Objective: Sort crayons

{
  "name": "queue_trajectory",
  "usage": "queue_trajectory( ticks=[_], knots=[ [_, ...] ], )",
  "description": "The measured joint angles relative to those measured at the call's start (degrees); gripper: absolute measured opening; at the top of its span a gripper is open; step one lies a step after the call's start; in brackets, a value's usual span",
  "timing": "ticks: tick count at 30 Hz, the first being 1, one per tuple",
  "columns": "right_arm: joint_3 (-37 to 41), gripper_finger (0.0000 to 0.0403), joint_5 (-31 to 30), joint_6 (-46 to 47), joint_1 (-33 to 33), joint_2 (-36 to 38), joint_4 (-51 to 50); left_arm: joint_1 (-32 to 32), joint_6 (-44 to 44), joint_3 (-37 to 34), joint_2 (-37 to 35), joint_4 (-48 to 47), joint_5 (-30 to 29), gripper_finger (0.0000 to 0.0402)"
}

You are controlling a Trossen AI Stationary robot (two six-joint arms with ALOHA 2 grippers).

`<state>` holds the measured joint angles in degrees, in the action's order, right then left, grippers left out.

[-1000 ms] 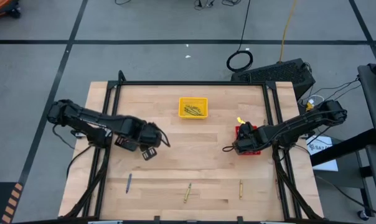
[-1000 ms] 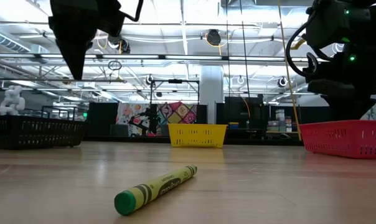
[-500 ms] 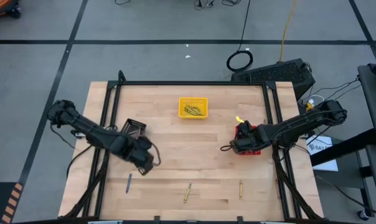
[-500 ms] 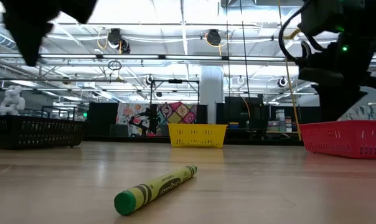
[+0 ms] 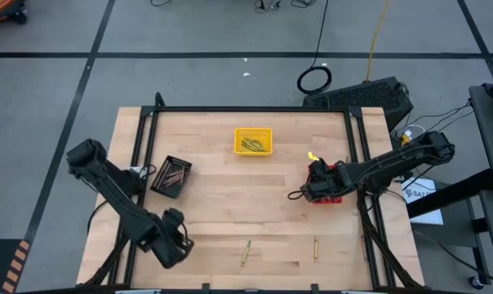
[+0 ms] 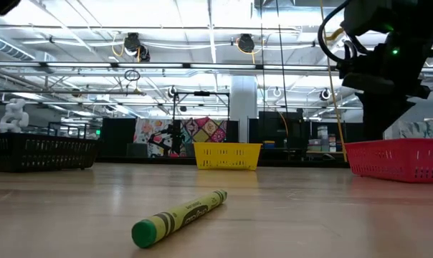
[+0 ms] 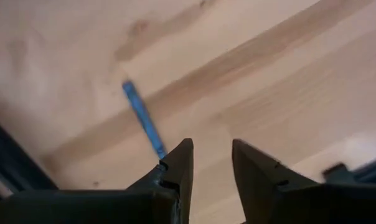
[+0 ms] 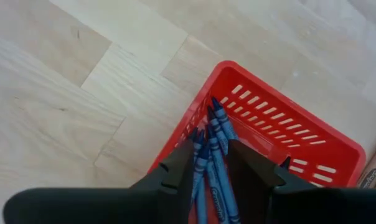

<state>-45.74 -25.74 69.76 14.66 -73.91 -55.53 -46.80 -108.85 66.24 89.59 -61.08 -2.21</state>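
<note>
A blue crayon (image 7: 142,121) lies flat on the wooden table near its front left. My left gripper (image 7: 210,155) hangs open well above the table, pointing down, with the crayon beside one finger and not between the two. In the high view that gripper (image 5: 171,245) hides the crayon. My right gripper (image 8: 214,163) stands open over the red tray (image 8: 281,130), which holds several blue crayons (image 8: 214,146). Two yellowish crayons (image 5: 246,252) (image 5: 315,247) lie near the front edge; the low view shows one (image 6: 179,218) close up.
A yellow tray (image 5: 253,140) with olive crayons stands at the far middle. A black tray (image 5: 171,175) with crayons sits at the left. A crayon end (image 8: 373,167) shows just outside the red tray. Black frame rails (image 5: 140,147) border the table; bare wood lies in the middle.
My left gripper has swung from beside the black tray toward the table's near left corner, sinking a little and rolling about its own axis, and now hangs over the blue crayon. The black tray, hidden by the arm before, now shows. My right gripper has risen slightly over the red tray.
</note>
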Motion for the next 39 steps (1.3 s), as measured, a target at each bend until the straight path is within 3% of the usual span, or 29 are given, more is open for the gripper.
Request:
queue_trajectory(
  ticks=[6, 19, 39],
  knots=[
    [0.0, 0.0086, 0.3, 0.0, 0.0, 0.0, 0.0, -2.6, -4.8, 0.0, 6.9, 2.8, 6.9, 0.0102],
    [0.0, 0.0086, 0.4, -1.1, 0.1, 0.0, 1.7, -5.8, -18.3, 0.0, 11.3, 3.3, 6.7, 0.0102],
    [0.0, 0.0086, 0.4, -1.9, 0.1, 0.0, 3.9, -5.6, -18.3, -0.6, 12.2, 0.9, 6.7, 0.0102]
  ],
)
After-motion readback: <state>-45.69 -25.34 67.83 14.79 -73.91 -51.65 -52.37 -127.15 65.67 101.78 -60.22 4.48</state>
